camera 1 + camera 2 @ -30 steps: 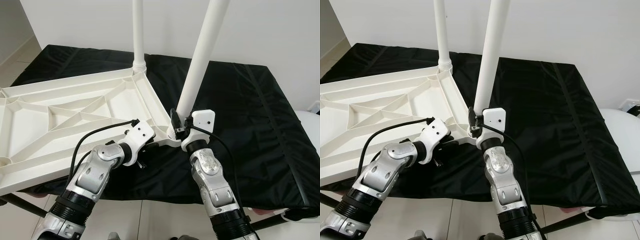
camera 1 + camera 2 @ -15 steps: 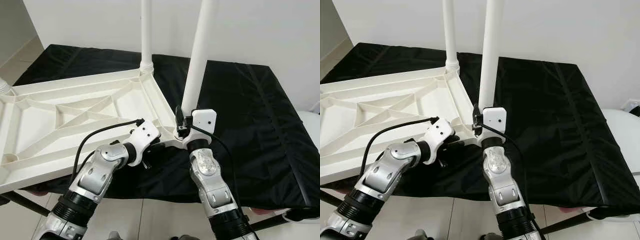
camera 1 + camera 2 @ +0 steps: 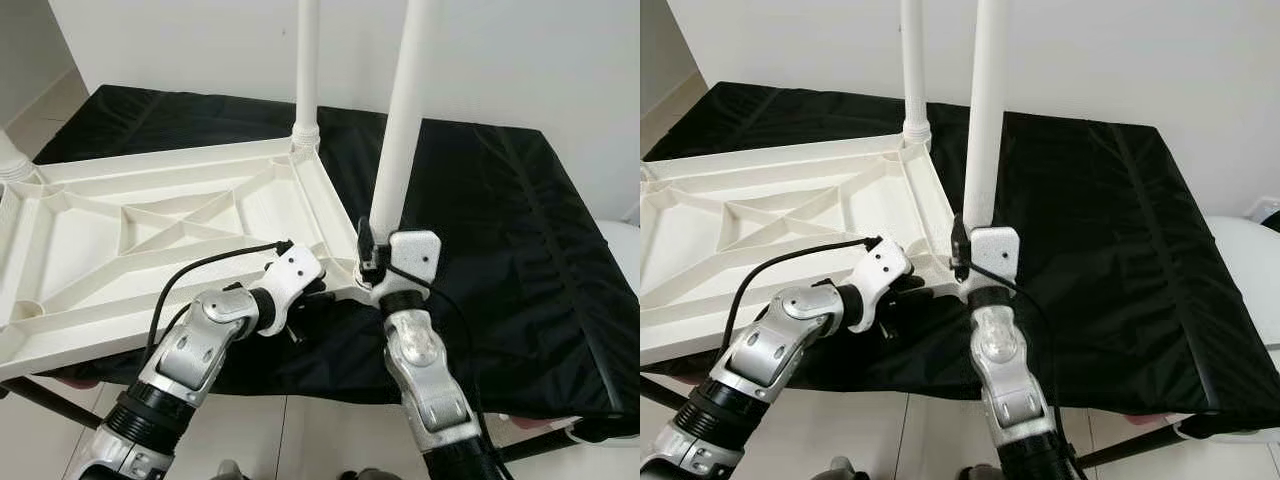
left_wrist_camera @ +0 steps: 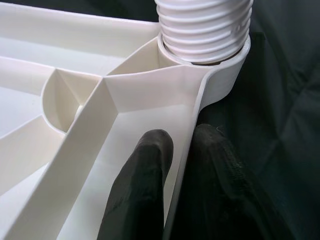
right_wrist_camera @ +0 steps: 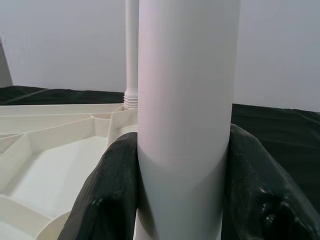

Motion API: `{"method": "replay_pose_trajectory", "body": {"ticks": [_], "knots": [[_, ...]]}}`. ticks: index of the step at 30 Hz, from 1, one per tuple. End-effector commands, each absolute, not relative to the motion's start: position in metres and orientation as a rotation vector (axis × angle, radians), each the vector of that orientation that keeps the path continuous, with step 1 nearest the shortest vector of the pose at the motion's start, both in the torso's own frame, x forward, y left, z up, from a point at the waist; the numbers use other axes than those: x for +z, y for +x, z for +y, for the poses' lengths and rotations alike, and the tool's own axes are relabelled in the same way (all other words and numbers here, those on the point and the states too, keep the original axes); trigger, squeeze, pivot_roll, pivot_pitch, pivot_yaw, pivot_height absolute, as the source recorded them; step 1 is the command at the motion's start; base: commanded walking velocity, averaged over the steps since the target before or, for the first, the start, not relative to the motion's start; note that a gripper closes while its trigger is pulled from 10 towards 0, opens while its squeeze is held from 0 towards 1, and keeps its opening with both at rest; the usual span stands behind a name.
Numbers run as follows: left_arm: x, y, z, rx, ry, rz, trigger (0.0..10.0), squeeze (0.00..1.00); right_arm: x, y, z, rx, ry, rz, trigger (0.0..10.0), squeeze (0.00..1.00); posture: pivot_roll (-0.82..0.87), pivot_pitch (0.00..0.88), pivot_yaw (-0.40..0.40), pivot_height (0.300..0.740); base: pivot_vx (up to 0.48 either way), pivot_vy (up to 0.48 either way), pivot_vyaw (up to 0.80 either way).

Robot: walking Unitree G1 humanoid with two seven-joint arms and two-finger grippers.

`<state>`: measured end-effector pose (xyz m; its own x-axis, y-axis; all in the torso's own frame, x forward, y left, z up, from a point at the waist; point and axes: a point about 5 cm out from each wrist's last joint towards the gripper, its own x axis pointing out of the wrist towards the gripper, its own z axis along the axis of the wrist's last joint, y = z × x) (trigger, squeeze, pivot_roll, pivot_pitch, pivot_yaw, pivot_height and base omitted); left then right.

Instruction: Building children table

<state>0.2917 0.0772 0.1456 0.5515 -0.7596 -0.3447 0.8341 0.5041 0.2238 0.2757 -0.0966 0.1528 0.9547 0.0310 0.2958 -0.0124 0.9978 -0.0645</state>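
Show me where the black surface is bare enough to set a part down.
Bare: the black cover between the near leg and its right edge, and the far-left strip behind the tabletop. Crowded: the near corner, where the left tool pinches the rim and the right tool clamps the leg.

No legible text or labels, seemingly

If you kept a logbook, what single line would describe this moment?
left hand: pinching tabletop rim by corner socket | right hand: clamped on near leg | far leg: upright in socket | surface: black cloth
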Motion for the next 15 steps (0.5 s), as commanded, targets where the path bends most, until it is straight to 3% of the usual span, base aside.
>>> {"method": "replay_pose_trajectory", "body": {"ticks": [1, 15], "knots": [[0.178, 0.298, 0.088, -0.922, 0.441, 0.073, 10.0, 0.00, 0.111, 0.271, -0.143, -0.123, -0.148, -0.109, 10.0, 0.00, -0.05, 0.072, -0.012, 0.740, 0.000, 0.000, 0.00], [0.179, 0.298, 0.087, -0.934, 0.447, 0.070, 10.0, 0.00, 0.097, 0.260, -0.152, -0.001, -0.089, -0.130, 10.0, 0.00, -0.06, 0.069, 0.001, 0.740, 0.000, 0.000, 0.00]]}}
